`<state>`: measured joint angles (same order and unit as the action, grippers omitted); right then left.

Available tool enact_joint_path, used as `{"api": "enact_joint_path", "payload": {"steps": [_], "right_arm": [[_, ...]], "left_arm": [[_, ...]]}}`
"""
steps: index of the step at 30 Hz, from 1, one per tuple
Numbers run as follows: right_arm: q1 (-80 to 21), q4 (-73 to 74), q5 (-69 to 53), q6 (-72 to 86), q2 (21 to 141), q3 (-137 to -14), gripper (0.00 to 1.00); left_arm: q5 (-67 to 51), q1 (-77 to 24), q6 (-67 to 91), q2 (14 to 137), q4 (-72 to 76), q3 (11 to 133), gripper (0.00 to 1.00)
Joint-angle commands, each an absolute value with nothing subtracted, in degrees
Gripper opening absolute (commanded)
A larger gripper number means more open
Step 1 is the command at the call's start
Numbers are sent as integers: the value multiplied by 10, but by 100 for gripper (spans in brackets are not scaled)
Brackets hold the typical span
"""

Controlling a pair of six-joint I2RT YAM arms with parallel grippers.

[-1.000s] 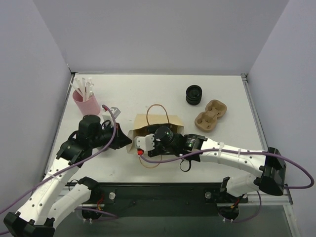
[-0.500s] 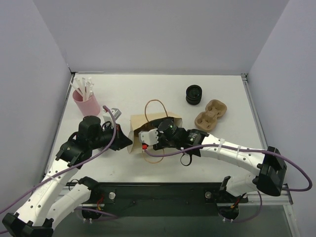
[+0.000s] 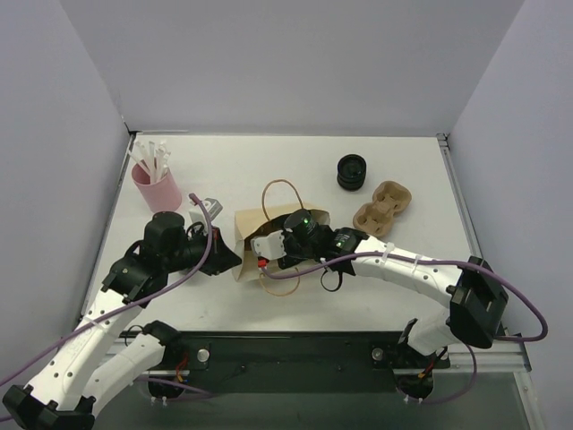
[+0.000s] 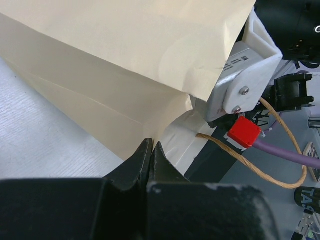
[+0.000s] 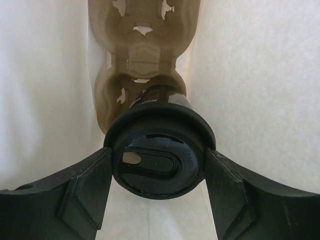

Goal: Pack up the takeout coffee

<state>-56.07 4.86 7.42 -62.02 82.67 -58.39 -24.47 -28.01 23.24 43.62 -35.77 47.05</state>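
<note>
Fingers of the left gripper (image 4: 151,150) are pressed together, pinching the upper rim of the tan brown paper bag (image 4: 125,65) that stands upright; the paper stretches away beyond and to the left of those jaws, and a twisted twine handle (image 4: 260,172) loops off to their right. The right gripper (image 5: 159,156) reaches into the bag's mouth with its jaws spread wide around the small black takeout coffee cup (image 5: 157,165), one black finger (image 5: 85,190) against each side of the round black lid's rim, so the cup is held between them inside the bag. Just beyond those jaws, deeper in the bag, lies a moulded brown pulp cup carrier (image 5: 145,45), flanked by the bag's pale inner walls. On the white table (image 3: 269,161), well apart from both grippers, stand a pink cup (image 3: 157,190) of white sticks (image 3: 152,159), a short stack of black ribbed rings (image 3: 352,171) and a second brown pulp carrier (image 3: 382,209).
</note>
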Motion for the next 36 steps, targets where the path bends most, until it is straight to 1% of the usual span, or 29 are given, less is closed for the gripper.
{"api": "enact_joint_path", "payload": {"steps": [1,17,25,36], "right_arm": [[-551,25,52,-630,832,-600,51],[-548,11,42,-597,842,-584,51],[-547,12,39,-604,853,-580,51],[-536,-26,28,-583,882,-586,52]], "left_arm": [[-250,-284,228,436,-352,492,0],[-244,-284,235,434,-359,492,0],[-245,-284,239,435,-364,497,0],[-246,-285,241,430,-365,496,0]]}}
